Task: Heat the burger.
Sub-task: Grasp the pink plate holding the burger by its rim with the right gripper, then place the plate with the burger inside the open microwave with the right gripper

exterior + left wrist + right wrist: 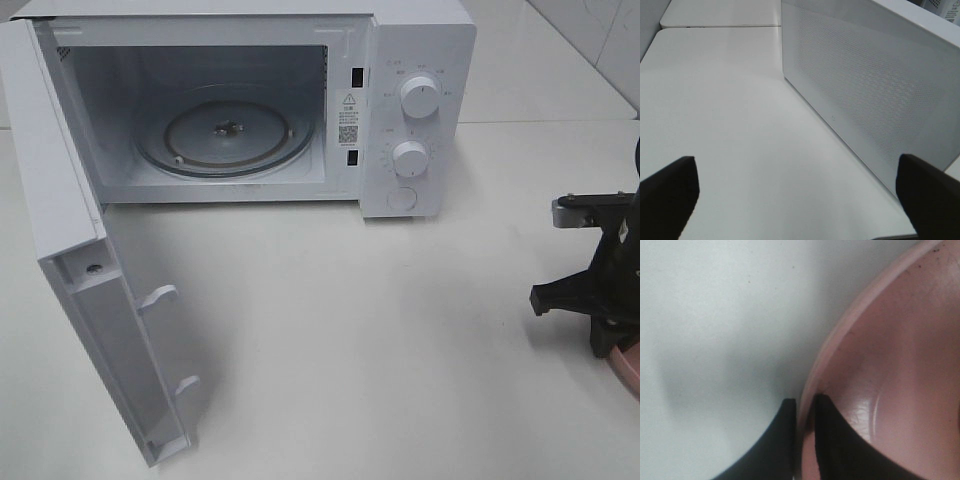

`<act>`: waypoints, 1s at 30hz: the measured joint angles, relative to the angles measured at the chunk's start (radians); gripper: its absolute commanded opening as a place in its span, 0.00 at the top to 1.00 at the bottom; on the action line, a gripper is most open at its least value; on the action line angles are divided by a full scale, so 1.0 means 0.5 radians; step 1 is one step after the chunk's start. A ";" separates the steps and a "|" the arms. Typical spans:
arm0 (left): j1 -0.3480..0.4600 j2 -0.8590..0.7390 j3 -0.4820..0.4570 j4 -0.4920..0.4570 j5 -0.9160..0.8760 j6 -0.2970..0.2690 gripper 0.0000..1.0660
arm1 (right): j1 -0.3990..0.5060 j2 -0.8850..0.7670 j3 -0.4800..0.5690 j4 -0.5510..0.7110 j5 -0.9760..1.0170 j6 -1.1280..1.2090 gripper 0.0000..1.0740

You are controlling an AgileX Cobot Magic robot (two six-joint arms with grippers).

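The burger is out of view in every frame. In the right wrist view my right gripper [805, 405] is shut on the rim of a round pink plate [890, 340], one finger inside the rim and one outside. From the high camera only a sliver of that plate [630, 375] shows at the right edge, under the black right arm [600, 280]. My left gripper [797, 165] is wide open above the bare table with nothing between its fingers, beside the outer face of the microwave door [865, 75].
A white microwave [420, 60] stands at the back of the table, its door [60, 200] swung fully open to the left. Its glass turntable [225, 135] holds nothing. Two knobs [418, 97] sit on its right panel.
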 measured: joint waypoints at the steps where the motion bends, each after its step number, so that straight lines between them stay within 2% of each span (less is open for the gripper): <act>1: 0.000 0.000 0.000 0.000 0.000 0.000 0.06 | 0.010 0.000 0.000 -0.016 0.004 0.026 1.00; 9: 0.000 0.000 0.000 0.000 0.000 0.000 0.06 | 0.150 -0.006 0.004 -0.236 0.090 0.268 1.00; 20: 0.000 0.000 0.000 0.000 0.000 0.000 0.06 | 0.292 -0.008 0.008 -0.414 0.194 0.446 1.00; 30: 0.000 0.000 0.000 0.000 0.000 0.000 0.06 | 0.340 -0.110 0.016 -0.444 0.232 0.486 1.00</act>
